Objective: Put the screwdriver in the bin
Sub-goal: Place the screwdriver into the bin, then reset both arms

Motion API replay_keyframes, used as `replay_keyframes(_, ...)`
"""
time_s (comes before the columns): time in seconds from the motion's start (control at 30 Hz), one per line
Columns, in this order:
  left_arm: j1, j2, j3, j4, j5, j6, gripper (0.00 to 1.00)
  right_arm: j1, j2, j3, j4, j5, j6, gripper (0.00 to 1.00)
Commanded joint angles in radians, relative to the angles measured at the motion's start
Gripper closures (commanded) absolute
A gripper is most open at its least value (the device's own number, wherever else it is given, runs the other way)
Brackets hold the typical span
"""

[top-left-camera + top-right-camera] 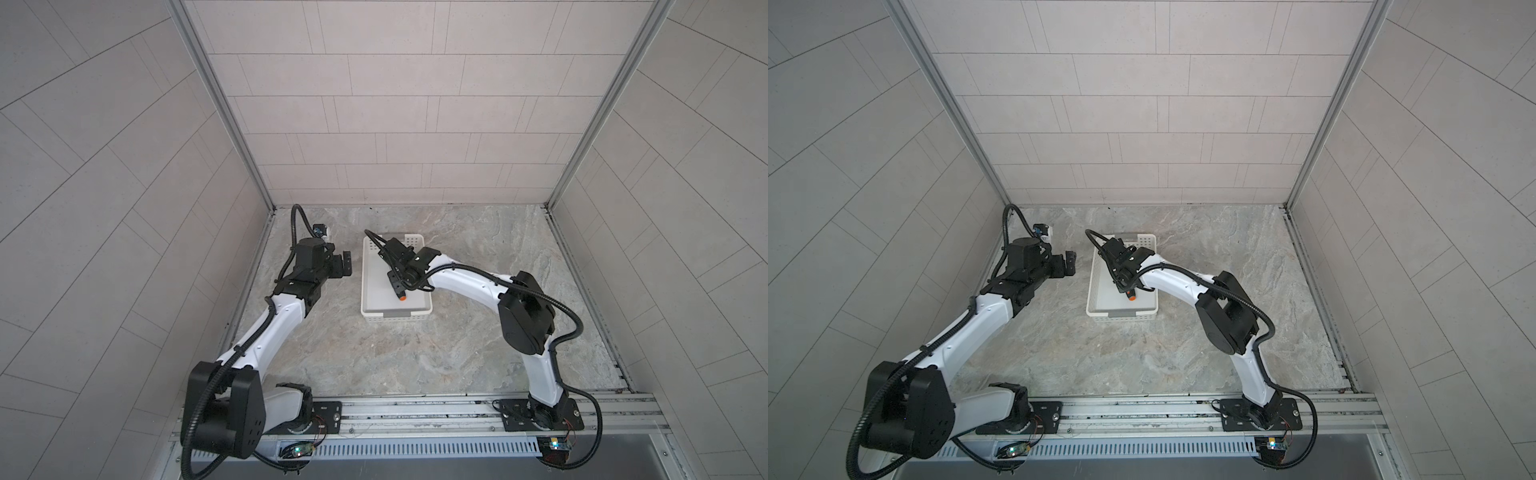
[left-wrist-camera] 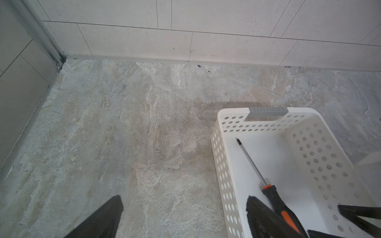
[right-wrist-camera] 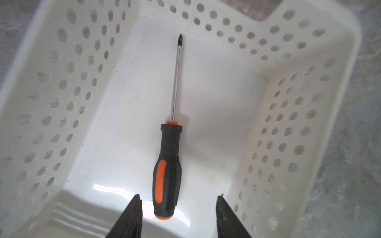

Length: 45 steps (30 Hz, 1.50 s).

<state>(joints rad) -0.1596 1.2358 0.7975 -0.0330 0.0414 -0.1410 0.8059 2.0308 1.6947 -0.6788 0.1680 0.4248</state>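
Note:
The screwdriver [image 3: 169, 164] lies flat on the floor of the white bin [image 3: 61, 82], and nothing grips it. Its thin shaft points toward the bin's far end in the left wrist view, where its black-and-orange handle [image 2: 276, 199] shows. My right gripper [image 3: 178, 196] hangs open just above the handle's orange end, with a gap on each side. In both top views the right gripper [image 1: 395, 286] [image 1: 1120, 286] is over the bin [image 1: 395, 318] [image 1: 1121, 316], and the orange end [image 1: 402, 298] [image 1: 1131, 297] peeks out below it. My left gripper [image 1: 345, 264] [image 2: 183, 197] stands open to the left of the bin, holding nothing.
The bin [image 2: 222, 164] sits on a grey stone-patterned tabletop [image 1: 415, 357]. Tiled walls close the back and both sides. A metal rail [image 1: 415, 409] with the arm bases runs along the front edge.

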Motion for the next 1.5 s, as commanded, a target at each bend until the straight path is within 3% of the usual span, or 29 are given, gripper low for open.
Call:
replay_keyframes(0.0, -0.003, -0.032, -0.02, 0.028, -0.008, 0.0, 0.0, -0.002, -0.127, -0.007, -0.02, 0.013, -0.007, 0.45)
replay_keyframes(0.23, -0.003, -0.059, -0.04, 0.042, -0.034, -0.002, 0.0, -0.029, -0.291, -0.049, -0.037, 0.053, -0.04, 0.2)
replay_keyframes(0.27, -0.003, -0.066, -0.043, 0.045, -0.037, -0.002, 0.0, -0.044, -0.317, -0.062, -0.037, 0.053, -0.046, 0.06)
replay_keyframes(0.3, -0.002, -0.072, -0.047, 0.048, -0.041, -0.002, 0.0, -0.059, -0.339, -0.074, -0.036, 0.054, -0.051, 0.01)
replay_keyframes(0.6, -0.002, -0.104, -0.082, 0.076, -0.175, -0.009, 0.0, -0.279, -0.652, -0.392, 0.189, 0.107, -0.043, 0.0)
replay_keyframes(0.77, -0.003, -0.089, -0.091, 0.117, -0.213, -0.015, 0.0, -0.398, -0.795, -0.583, 0.321, 0.218, -0.028, 0.0)
replay_keyframes(0.93, -0.002, -0.08, -0.189, 0.314, -0.259, 0.028, 0.0, -0.496, -0.812, -0.641, 0.344, 0.266, -0.073, 0.0)
replay_keyframes(1.2, 0.006, -0.027, -0.213, 0.323, -0.233, 0.101, 0.0, -0.587, -0.778, -0.8, 0.52, 0.272, -0.094, 0.0)
replay_keyframes(1.47, 0.06, -0.019, -0.289, 0.452, -0.181, 0.095, 0.0, -0.628, -0.762, -0.977, 0.776, 0.173, -0.294, 0.0)
